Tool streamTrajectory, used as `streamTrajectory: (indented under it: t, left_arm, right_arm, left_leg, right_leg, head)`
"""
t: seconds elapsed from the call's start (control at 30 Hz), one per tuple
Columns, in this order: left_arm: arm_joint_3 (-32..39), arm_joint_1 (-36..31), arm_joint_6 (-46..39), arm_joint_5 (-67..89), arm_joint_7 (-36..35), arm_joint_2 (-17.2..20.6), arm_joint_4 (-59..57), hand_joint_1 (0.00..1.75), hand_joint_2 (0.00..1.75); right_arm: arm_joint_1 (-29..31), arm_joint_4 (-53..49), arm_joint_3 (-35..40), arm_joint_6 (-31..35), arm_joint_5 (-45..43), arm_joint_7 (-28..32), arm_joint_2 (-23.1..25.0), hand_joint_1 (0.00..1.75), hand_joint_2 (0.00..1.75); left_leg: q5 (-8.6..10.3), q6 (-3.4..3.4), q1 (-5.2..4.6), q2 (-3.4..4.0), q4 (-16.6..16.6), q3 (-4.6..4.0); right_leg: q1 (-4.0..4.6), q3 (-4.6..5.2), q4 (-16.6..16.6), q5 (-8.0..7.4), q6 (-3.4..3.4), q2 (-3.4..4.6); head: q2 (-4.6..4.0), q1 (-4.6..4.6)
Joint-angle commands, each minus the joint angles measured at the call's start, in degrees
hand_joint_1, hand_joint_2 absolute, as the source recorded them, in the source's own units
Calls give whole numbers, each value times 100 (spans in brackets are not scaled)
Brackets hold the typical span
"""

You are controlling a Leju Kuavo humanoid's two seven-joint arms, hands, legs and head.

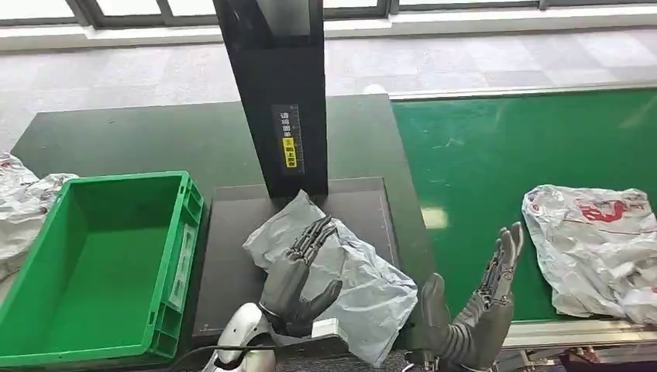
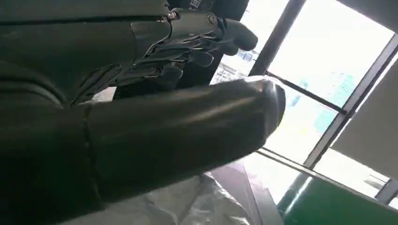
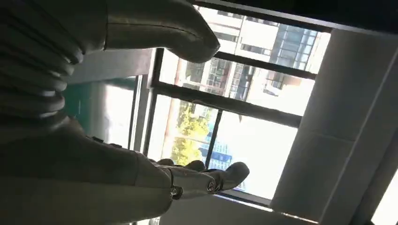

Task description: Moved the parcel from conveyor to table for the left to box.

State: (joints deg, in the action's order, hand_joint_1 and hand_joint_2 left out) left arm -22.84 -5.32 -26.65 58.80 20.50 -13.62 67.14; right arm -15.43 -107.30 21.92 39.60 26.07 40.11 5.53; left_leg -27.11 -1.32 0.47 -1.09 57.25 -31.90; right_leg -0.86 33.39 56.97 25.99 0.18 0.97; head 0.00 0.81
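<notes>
Dark and matte, the surface (image 1: 139, 139) runs under a black upright post (image 1: 279, 93) with a yellow-marked label, and a darker mat (image 1: 232, 263) lies at the foot of that post. Over the mat the left hand (image 1: 298, 275) moves, raised above a crumpled grey plastic parcel (image 1: 356, 287), its fingers (image 1: 314, 236) stretched out straight over the bag and its thumb spread to the side; it closes around nothing. The left wrist view shows the same thick thumb (image 2: 187, 136) and dark fingers extended, with pale wrinkled plastic below them. The right hand (image 1: 472, 310) stands just beside the parcel's edge, palm upright, fingers straight and pointing up, thumb apart, holding nothing; in the right wrist view its fingertips (image 3: 220, 176) show against bright windows. Left of the mat, touching its edge, sits a green plastic crate (image 1: 182, 232). Beyond the crate's far side lies more crumpled grey-white plastic (image 1: 23, 209). To the right of the surface runs a green conveyor belt (image 1: 503, 155), and on it lies a second bag, white-grey with red print (image 1: 596, 240), well apart from the parcel.
</notes>
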Motion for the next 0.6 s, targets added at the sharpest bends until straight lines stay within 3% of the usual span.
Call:
streamTrajectory:
  t: [0.03,0.23,0.33,0.37,0.4,0.6]
  left_arm:
    - [-790,-705,1247,1870,-1420,198,-2381,0,175]
    - [-790,-705,1247,1870,-1420,198,-2381,0,175]
    - [-778,-880,1259,1768,-1462,146,-3152,0,175]
    - [-721,-896,1275,1774,-1354,123,-3344,110,175]
    - [-721,-896,1275,1774,-1354,123,-3344,175,175]
    - [-604,-746,1236,1950,-1304,119,-3352,175,175]
  right_arm:
    - [124,-239,296,-157,-574,-11,-793,0,175]
    - [124,-239,296,-157,-574,-11,-793,0,175]
    - [7,-301,289,-207,-513,-11,-780,0,175]
    - [93,-219,257,-216,-589,-11,-810,0,175]
    - [93,-219,257,-216,-589,-11,-810,0,175]
    - [115,-74,255,-256,-590,-11,-806,0,175]
  left_leg:
    - [5,5,-3,-8,-18,21]
    - [-1,4,-1,14,-8,4]
    - [2,6,3,17,-17,18]
    - [3,6,-1,14,-17,16]
    - [0,6,0,9,-14,19]
    - [-21,39,0,7,-17,15]
  right_leg:
    - [-1,-25,-18,0,0,-19]
    - [-1,-2,-8,-1,-2,-5]
    - [5,-22,-21,-5,-5,-13]
    - [0,-20,-17,-5,-3,-9]
    - [1,-26,-16,-3,0,-9]
    - [-5,-87,-23,29,22,-18]
  head:
    - [0,0]
    - [0,0]
    - [0,0]
    - [0,0]
    - [0,0]
    - [0,0]
